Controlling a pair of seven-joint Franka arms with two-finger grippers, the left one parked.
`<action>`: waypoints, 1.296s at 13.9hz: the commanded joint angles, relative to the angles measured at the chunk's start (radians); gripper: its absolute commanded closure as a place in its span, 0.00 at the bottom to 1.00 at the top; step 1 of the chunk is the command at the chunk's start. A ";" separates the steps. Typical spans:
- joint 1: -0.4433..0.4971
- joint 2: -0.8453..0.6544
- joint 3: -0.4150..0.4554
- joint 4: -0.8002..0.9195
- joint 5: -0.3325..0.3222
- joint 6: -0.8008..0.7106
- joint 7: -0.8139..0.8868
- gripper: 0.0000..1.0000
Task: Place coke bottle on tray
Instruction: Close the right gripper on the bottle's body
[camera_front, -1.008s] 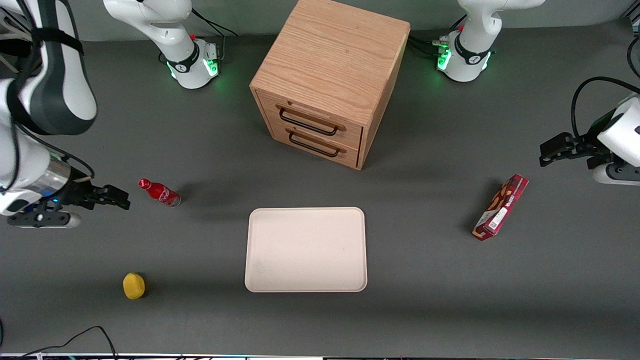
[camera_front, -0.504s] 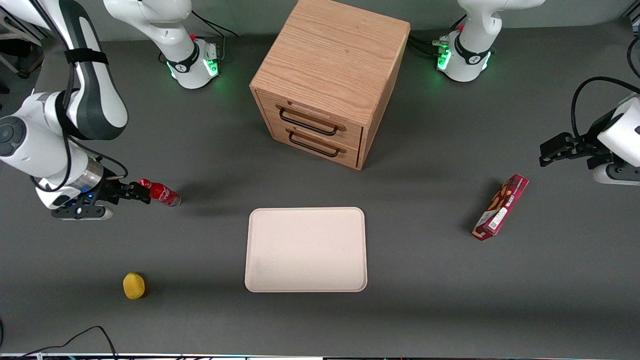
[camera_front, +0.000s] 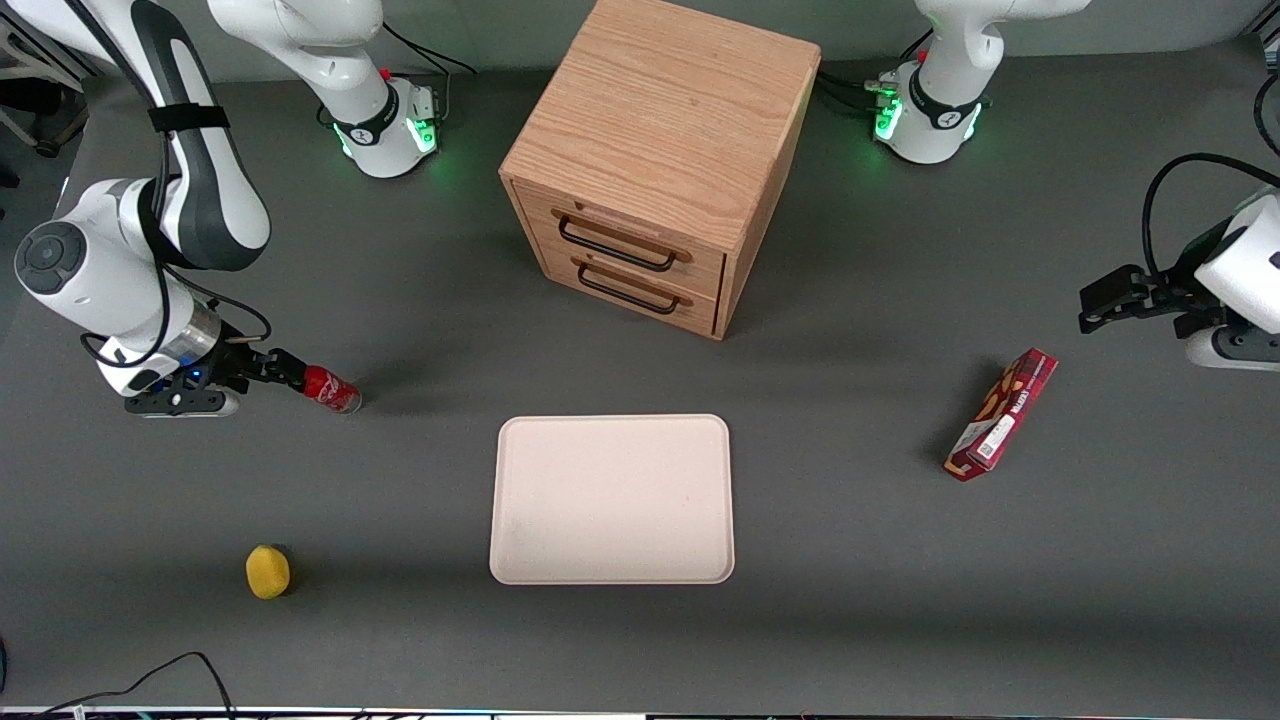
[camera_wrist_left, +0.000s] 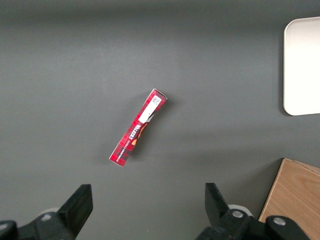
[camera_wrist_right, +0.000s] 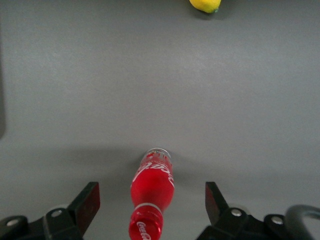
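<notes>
Open pincer (camera_wrist_right: 148, 205) straddles coke bottle (camera_wrist_right: 151, 186), cap seemingly cut off.

White arm, black pincer (camera_front: 290, 372)

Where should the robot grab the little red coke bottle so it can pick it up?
Probably around the widest part of its body, just below the neck. The slim red coke bottle stands upright on the grey table, cap toward the open gripper, whose two black fingers stand apart on either side. Coming from the cap end and closing across the round body looks best.
</notes>
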 joint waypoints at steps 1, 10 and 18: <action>-0.013 -0.050 0.014 -0.053 0.046 0.015 -0.026 0.08; -0.013 -0.059 0.023 -0.107 0.063 0.061 -0.029 0.66; 0.003 0.004 0.069 0.089 0.065 -0.089 0.050 1.00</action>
